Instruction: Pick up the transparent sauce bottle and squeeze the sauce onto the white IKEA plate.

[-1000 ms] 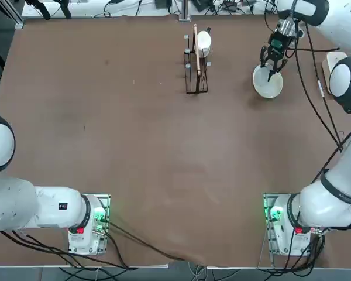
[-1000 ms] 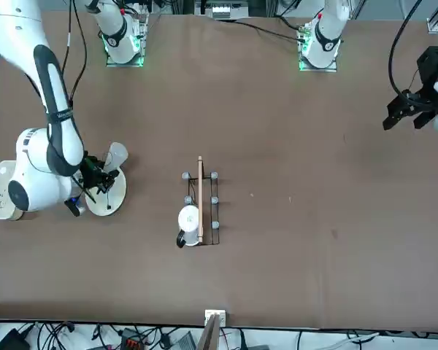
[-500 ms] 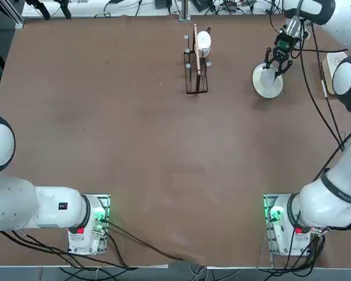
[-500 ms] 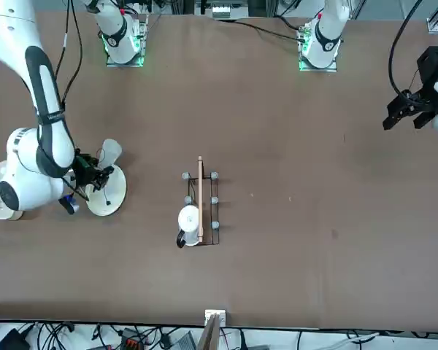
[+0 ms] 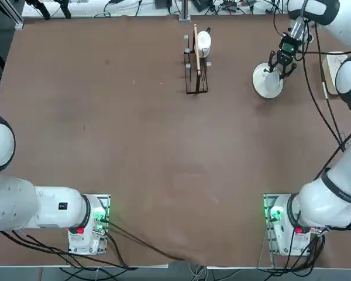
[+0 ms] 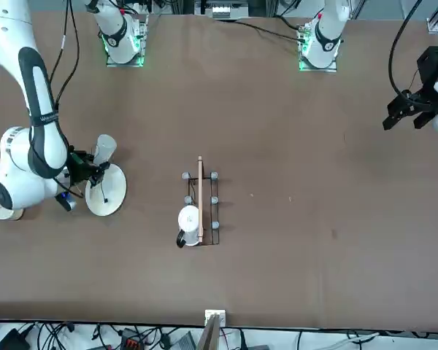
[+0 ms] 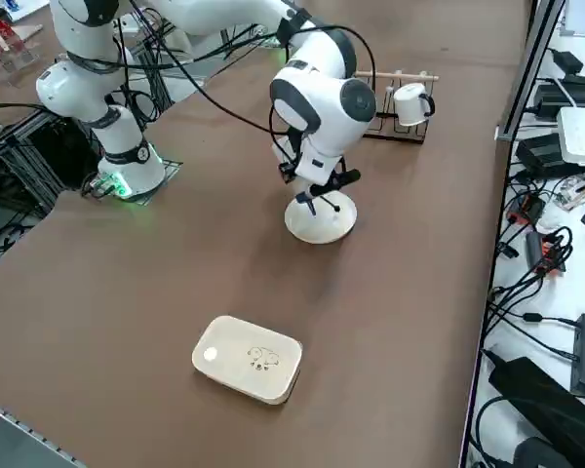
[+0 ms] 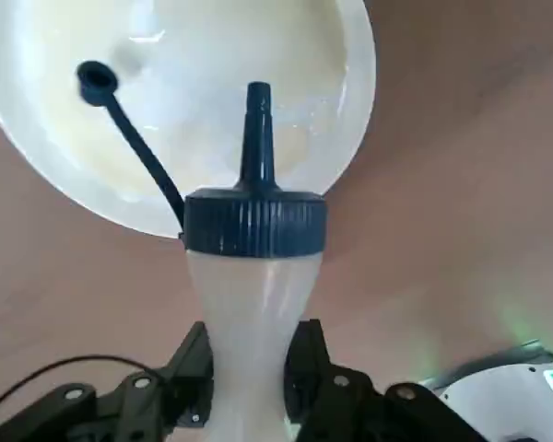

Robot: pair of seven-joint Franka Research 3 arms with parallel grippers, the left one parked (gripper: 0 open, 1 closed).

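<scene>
Nearest the robot's bases, bare brown worktop [image 5: 134, 193] is seen in front of the right arm [image 5: 333, 199], along which black cables [image 5: 324, 111] are looped. Farther out, the right gripper [image 8: 251, 368] is held above the worktop, near the plate. The bottle [image 8: 253, 299] is pinched between its fingers [image 8: 199, 364], one pressed on each side of the pale, cloudy body, which is squeezed narrow there. The bottle is carried tilted, its base raised and its blue top [image 8: 255, 224] directed down towards the plate. The spout [image 8: 257, 138] is left uncovered, and the small stopper [image 8: 97, 81] is hung out to one side on its strap [image 8: 147, 158].

The plate [image 5: 267, 85] is laid flat on the worktop under the spout end. Pale creamy patches [image 8: 300, 37] are seen within its rim; whether these are sauce or only reflected light cannot be told. To the right of the plate, well apart from it, the dish [image 7: 244, 361], white with rounded corners, is set on the worktop. Small animal figures [image 7: 263, 358] are drawn on its upper face.

Well to the left of the plate, the dark wire rack [image 5: 197, 92] is stood, its far end reaching beyond the plate. A pale wooden rod [image 6: 200, 197] is run along it, and beside the rod, at that far end, a white mug [image 5: 203, 41] with a black handle [image 6: 180, 239] is placed
</scene>
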